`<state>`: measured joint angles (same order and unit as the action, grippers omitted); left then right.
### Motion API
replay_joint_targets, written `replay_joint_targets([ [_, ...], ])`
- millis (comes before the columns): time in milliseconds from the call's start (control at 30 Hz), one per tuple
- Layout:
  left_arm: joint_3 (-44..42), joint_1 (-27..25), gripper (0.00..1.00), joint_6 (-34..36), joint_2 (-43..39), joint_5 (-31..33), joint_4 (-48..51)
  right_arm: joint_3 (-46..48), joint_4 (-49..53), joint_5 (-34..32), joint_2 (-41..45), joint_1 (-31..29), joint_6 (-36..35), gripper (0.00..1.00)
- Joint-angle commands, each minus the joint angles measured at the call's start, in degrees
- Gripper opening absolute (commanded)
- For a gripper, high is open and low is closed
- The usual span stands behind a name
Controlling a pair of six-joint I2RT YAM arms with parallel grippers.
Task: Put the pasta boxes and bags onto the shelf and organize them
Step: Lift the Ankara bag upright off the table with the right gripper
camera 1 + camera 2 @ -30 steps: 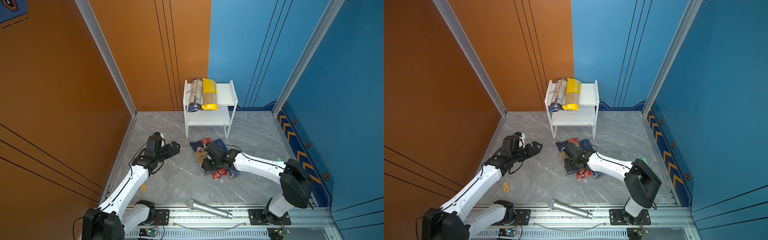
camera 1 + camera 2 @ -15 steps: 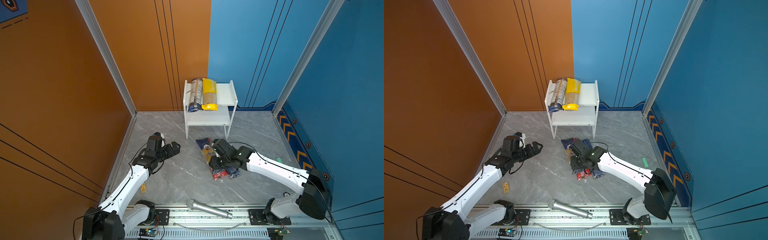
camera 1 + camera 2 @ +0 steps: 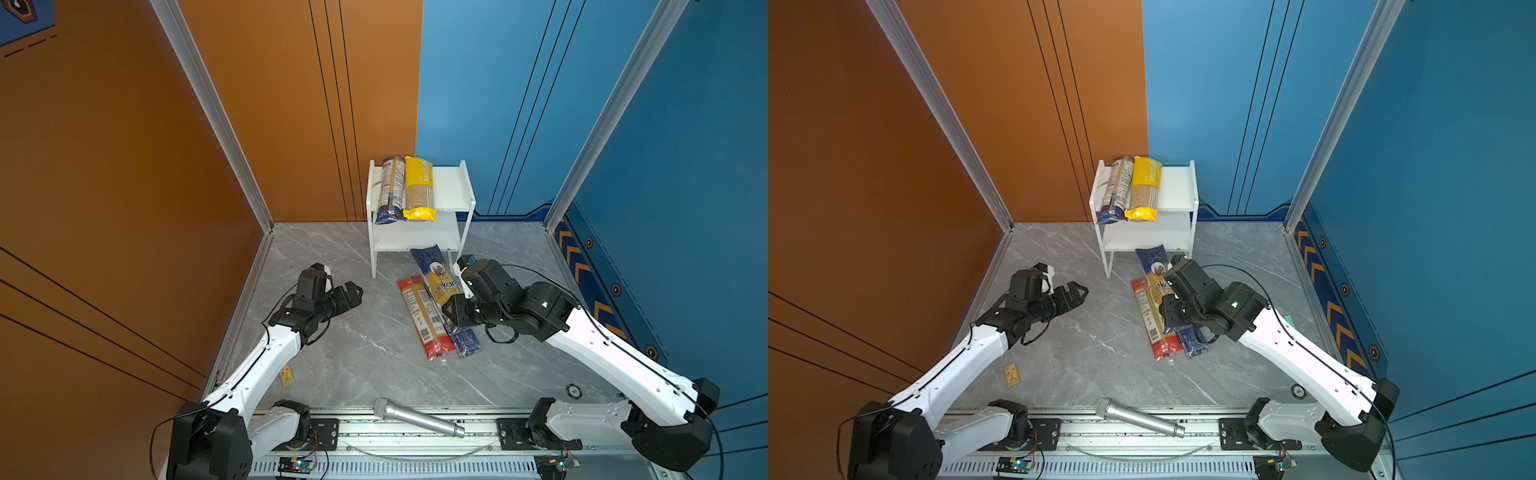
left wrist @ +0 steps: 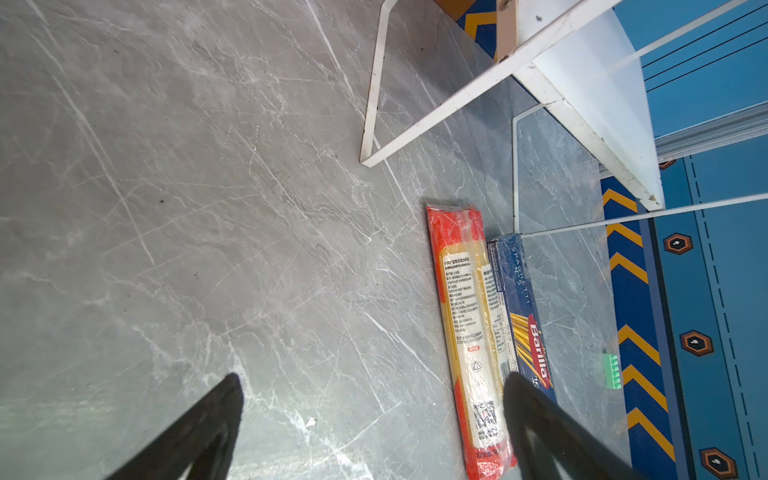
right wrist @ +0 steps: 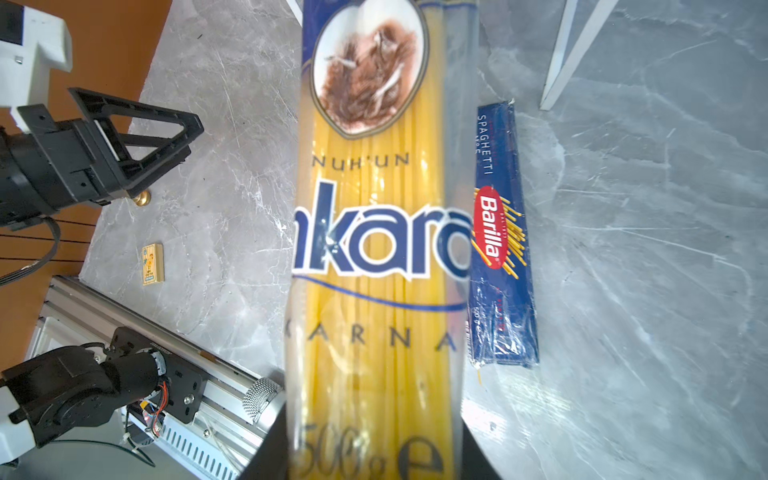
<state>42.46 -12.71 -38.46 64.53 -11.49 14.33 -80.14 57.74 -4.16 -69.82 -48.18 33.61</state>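
Near the table's (image 3: 353, 365) left edge, the left end effector (image 3: 351, 296) hovers empty, jaws wide apart. Mid-table the red-ended pack (image 3: 422, 318) and Barilla pack (image 3: 467, 343) lie side by side. Over them the right end effector (image 3: 451, 309) is clamped on the Ankara pack (image 3: 436, 274) toward its near end, its far tip close to the shelf (image 3: 451, 187) at the far edge. That overhang could sag, I judge, and snag the lower board.

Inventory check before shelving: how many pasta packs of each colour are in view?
Dark blue: 2 (Ankara bag, Barilla box)
Yellow: 1 (yellow pack)
Red-ended: 1 (red-ended pack)
Clear: 1 (clear pack)
Total: 5
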Motion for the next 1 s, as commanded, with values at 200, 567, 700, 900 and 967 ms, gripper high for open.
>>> replay_joint_targets([
  [200, 1.6, -0.1, 0.98, 0.3, 1.5, -1.9, -2.0, -11.1, 5.7, -9.0, 6.0, 0.7, -3.4, 0.0],
  [567, 1.5, 0.4, 0.98, 0.7, 1.3, -2.0, -1.8, -20.7, 10.0, -12.5, 6.8, 0.7, -5.6, 0.0],
  [700, 1.4, 0.6, 0.98, 0.7, 1.5, -2.3, -2.0, -24.6, 10.1, -14.9, 6.2, 0.8, -6.4, 0.0],
  [900, 1.1, 0.6, 0.98, 0.3, 1.8, -2.6, -2.8, -31.9, 9.6, -19.0, 0.3, 0.8, -9.2, 0.0],
  [967, 1.1, 0.5, 0.98, 0.3, 1.7, -2.7, -2.9, -34.1, 8.8, -19.5, -2.1, 1.1, -10.2, 0.0],
])
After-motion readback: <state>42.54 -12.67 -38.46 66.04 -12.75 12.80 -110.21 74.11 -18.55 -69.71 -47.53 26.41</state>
